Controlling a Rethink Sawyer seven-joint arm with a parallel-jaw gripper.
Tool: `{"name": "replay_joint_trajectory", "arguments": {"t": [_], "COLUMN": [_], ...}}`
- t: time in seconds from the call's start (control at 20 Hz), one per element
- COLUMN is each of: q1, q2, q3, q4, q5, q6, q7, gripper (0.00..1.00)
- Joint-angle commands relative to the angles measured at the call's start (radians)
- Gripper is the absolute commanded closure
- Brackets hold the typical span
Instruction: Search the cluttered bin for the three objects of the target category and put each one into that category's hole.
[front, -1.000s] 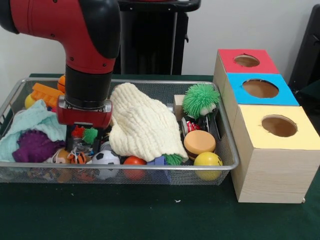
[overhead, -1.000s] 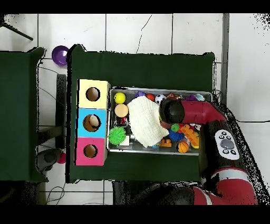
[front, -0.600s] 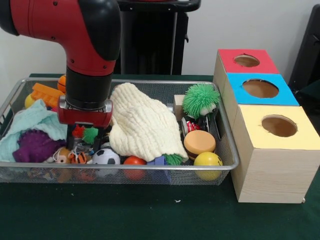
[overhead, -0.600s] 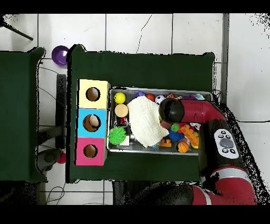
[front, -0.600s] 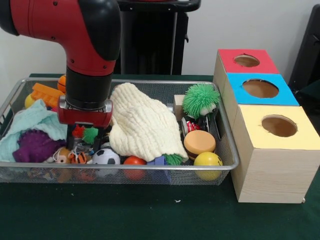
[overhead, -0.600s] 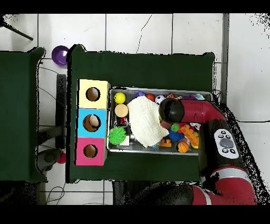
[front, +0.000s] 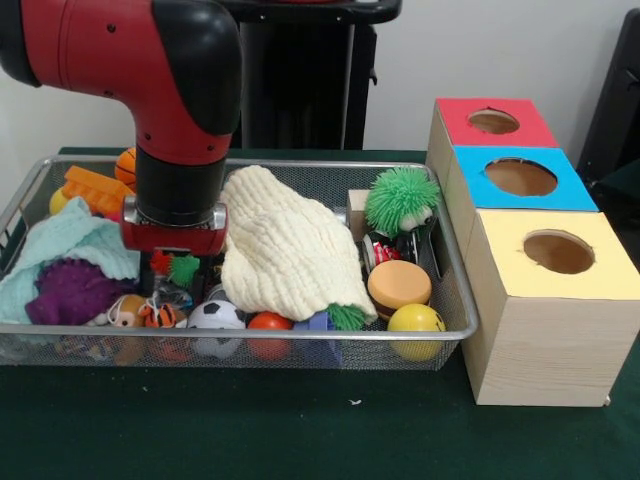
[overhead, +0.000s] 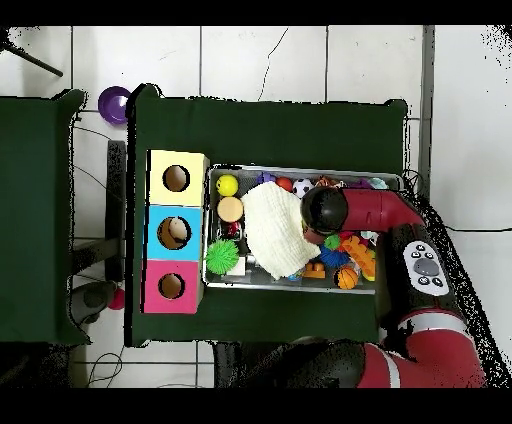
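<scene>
Green cloth covers the table (front: 300, 440), white wall behind, tiled floor seen from overhead. Sawyer arm (front: 150, 60) reaches down into the left-middle of the cluttered bin (front: 240, 335); its gripper (front: 175, 262) is sunk among the toys, and the claw stands open. Cream cloth (front: 285, 250) drapes the bin's centre, a teal cloth (front: 60, 250) lies at left. Three boxes stand beside the bin; the blue-topped one's hole (front: 520, 177) sits in the middle. One small silvery item (front: 385, 250), possibly a tin, lies near the green spiky ball (front: 400, 198); other targets are not identifiable, perhaps under the cloths. Judgement: search stage; nothing visibly held, how many are deposited cannot be told.
</scene>
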Motion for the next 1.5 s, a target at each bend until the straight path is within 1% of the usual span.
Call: {"name": "replay_joint_trajectory", "arguments": {"t": [0.05, 0.25, 0.4, 0.5, 0.55, 0.7, 0.8, 0.9, 1.1, 1.2, 1.5], "q1": [-0.013, -0.020, -0.019, -0.034, -0.033, -0.054, -0.064, -0.063, -0.076, -0.076, -0.076], "q2": [0.066, 0.070, 0.071, 0.067, 0.067, 0.053, 0.025, -0.020, -0.143, -0.188, -0.256], "q3": [0.080, 0.083, 0.082, 0.104, 0.102, 0.131, 0.142, 0.145, 0.165, 0.167, 0.179], "q4": [0.000, 0.005, 0.004, 0.019, 0.019, 0.041, 0.062, 0.081, 0.144, 0.157, 0.159], "q5": [-0.040, -0.044, -0.047, -0.052, -0.047, -0.050, -0.033, -0.017, 0.043, 0.066, 0.122], "q6": [0.025, -0.026, -0.035, -0.074, -0.059, -0.097, -0.104, -0.059, 0.036, 0.090, 0.209], "q7": [-0.090, -0.070, -0.068, -0.082, -0.082, -0.102, -0.083, -0.089, -0.077, -0.076, -0.093], "gripper": [0.00, 0.00, 0.00, 0.00, 1.00, 1.00, 1.00, 1.00, 1.00, 1.00, 1.00]}}
